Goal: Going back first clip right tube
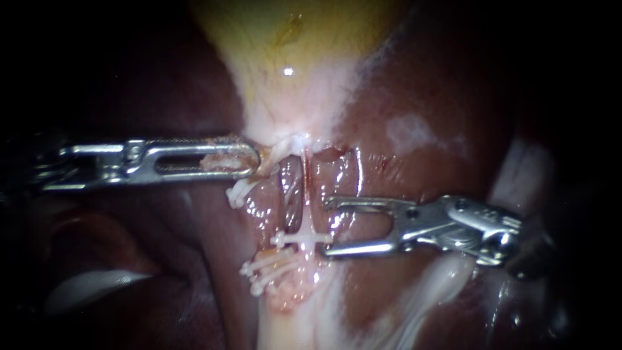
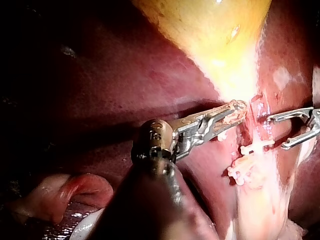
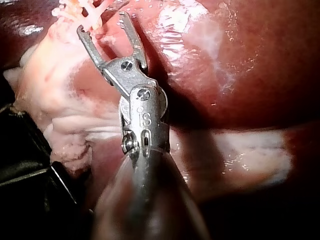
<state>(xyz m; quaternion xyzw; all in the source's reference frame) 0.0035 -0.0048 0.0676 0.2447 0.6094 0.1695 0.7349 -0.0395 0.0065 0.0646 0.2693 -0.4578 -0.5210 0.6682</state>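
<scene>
The yellowish gallbladder (image 1: 291, 39) narrows down to one thin tube between the instruments. My left instrument (image 1: 251, 159) is shut on tissue at the gallbladder's neck, as the left wrist view also shows at the left instrument (image 2: 234, 111). A white clip (image 1: 300, 240) sits across the thin right tube (image 1: 308, 194). My right instrument (image 1: 326, 227) stands just right of that clip, its jaws open and empty, the lower tip close to the clip's end. In the right wrist view the right instrument (image 3: 102, 24) is open just short of the white clips (image 3: 80, 11).
More white clips (image 1: 269, 271) cluster lower on the cut left tube (image 1: 291, 198), and another clip (image 1: 238, 192) sits below my left jaws. Dark red liver (image 1: 421, 97) surrounds the field. Pale fatty tissue (image 1: 291, 324) runs downward.
</scene>
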